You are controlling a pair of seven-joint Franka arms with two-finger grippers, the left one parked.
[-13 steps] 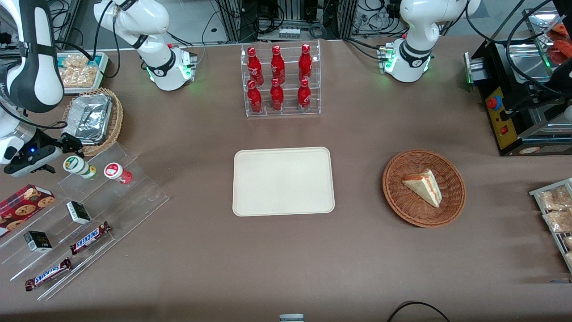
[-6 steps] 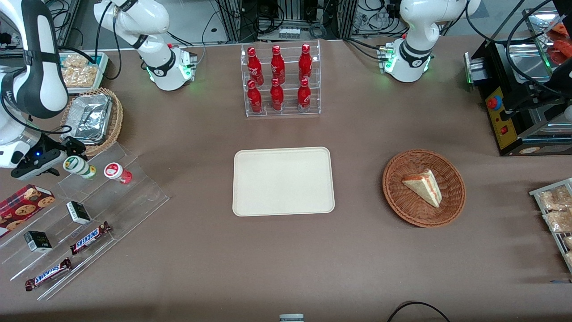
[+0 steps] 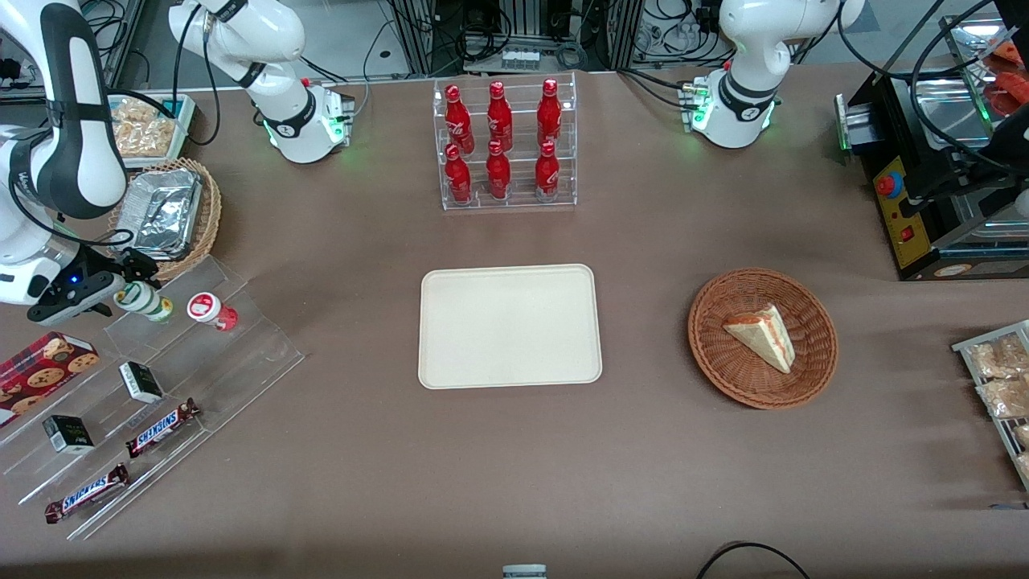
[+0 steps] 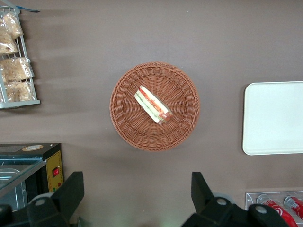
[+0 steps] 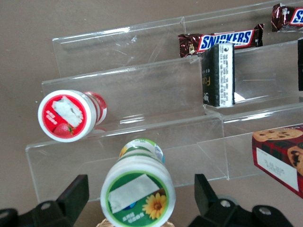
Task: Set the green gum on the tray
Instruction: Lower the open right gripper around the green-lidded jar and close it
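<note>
The green gum (image 3: 143, 299) lies on the top step of a clear acrylic stand (image 3: 173, 378) at the working arm's end of the table. In the right wrist view its white lid with a green face and a sunflower (image 5: 138, 195) sits between my open fingers (image 5: 204, 194), with a gap on each side. My right gripper (image 3: 103, 283) is at the bottle's lid end, close to the step. The cream tray (image 3: 510, 326) lies empty at the table's middle; it also shows in the left wrist view (image 4: 274, 118).
A red-and-white gum bottle (image 3: 211, 310) lies beside the green one. The stand also holds Snickers bars (image 3: 161, 427), small black boxes (image 3: 141, 381) and a cookie box (image 3: 44, 369). A wicker basket with a foil tray (image 3: 165, 213) is close above. Cola bottle rack (image 3: 503, 145), sandwich basket (image 3: 762, 338).
My right gripper has moved closer to the green gum, so the open fingers now straddle its lid end. The bottle has not moved.
</note>
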